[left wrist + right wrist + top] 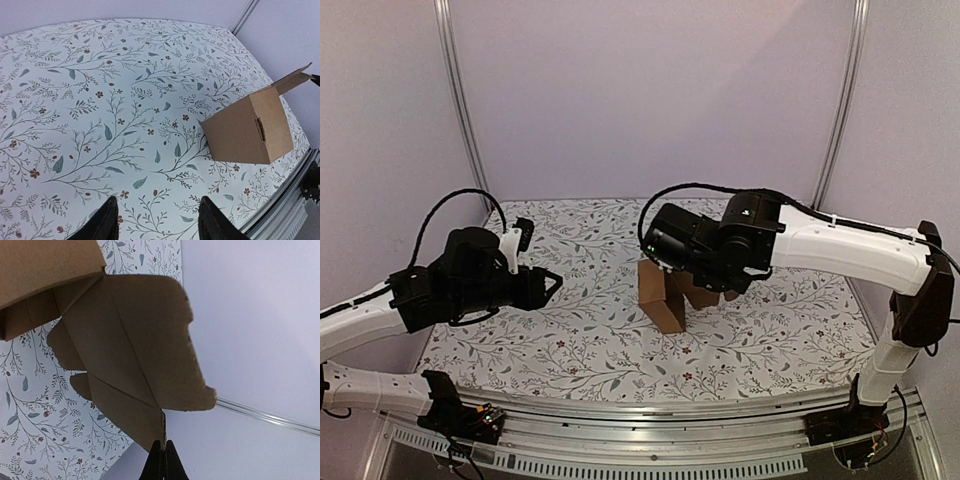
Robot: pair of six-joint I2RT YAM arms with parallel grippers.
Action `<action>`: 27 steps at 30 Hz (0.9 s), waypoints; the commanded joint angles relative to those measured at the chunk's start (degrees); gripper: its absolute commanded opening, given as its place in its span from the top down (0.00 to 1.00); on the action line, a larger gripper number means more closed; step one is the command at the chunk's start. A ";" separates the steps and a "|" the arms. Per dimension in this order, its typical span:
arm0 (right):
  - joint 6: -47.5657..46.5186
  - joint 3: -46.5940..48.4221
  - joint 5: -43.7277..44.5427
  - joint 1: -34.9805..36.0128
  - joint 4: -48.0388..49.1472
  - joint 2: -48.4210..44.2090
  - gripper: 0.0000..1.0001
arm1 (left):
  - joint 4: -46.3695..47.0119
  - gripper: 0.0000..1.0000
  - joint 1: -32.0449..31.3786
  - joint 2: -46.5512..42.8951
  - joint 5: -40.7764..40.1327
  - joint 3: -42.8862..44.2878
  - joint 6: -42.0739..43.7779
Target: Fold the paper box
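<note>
R gripper (163, 446) pinched shut on a flap edge of the paper box (125, 340) — box stands mid-surface on the floral table (570, 340). L gripper (157, 222) fingers apart, empty — left of box, not touching.

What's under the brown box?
The flowery tablecloth spreads out all around the paper box. The patch right beneath the box is covered, so anything lying there can't be seen.

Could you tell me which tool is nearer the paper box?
Right. The right tool is shut on a flap of the paper box; the left tool hangs open, apart, to its left.
</note>
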 commanded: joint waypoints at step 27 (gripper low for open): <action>-38.53 6.91 7.07 3.28 8.19 14.76 0.99 | -1.41 0.48 0.88 -0.66 -0.89 -1.14 0.53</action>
